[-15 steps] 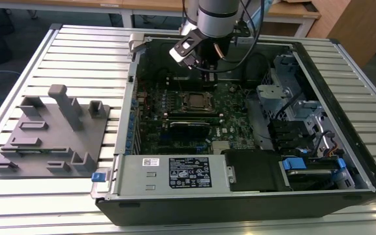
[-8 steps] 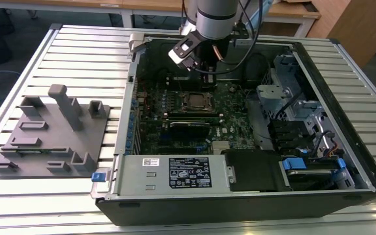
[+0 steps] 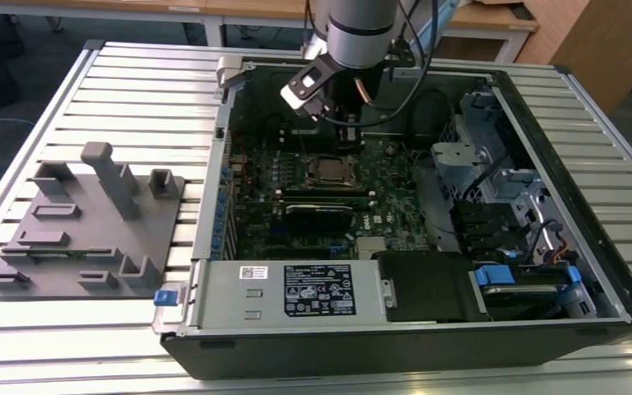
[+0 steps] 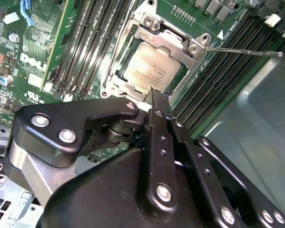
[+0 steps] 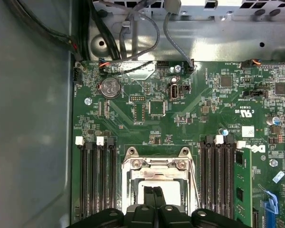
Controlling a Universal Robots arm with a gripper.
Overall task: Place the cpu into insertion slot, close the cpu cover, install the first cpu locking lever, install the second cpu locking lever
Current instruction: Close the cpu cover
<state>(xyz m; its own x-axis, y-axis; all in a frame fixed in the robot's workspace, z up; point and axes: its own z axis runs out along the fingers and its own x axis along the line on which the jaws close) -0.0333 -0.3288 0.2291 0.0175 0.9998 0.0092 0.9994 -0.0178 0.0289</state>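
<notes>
cpu [image 4: 149, 71]: seated flat in the insertion slot [image 4: 110, 84], pale metal top up and showing through the window.
cpu cover [image 4: 175, 40]: down over the chip and framing it on all sides. From here it reads as closed.
Locking lever [image 4: 242, 51]: a thin wire rod that sticks out from one socket corner and lies across the black memory slots [image 4: 218, 71]. My call is that it's unlatched.
Gripper [image 4: 153, 93]: fingers pinched together with nothing between them. The narrow tip hovers right at the socket's near edge, in both wrist views.
Key relation: the socket sits straight ahead of the fingertip, almost under it. The lever's long axis runs off to one side, away from the line of the fingers.
Exterior view: the arm hangs over the far part of the open computer case [image 3: 612, 206], above the motherboard [image 3: 393, 197].
</notes>
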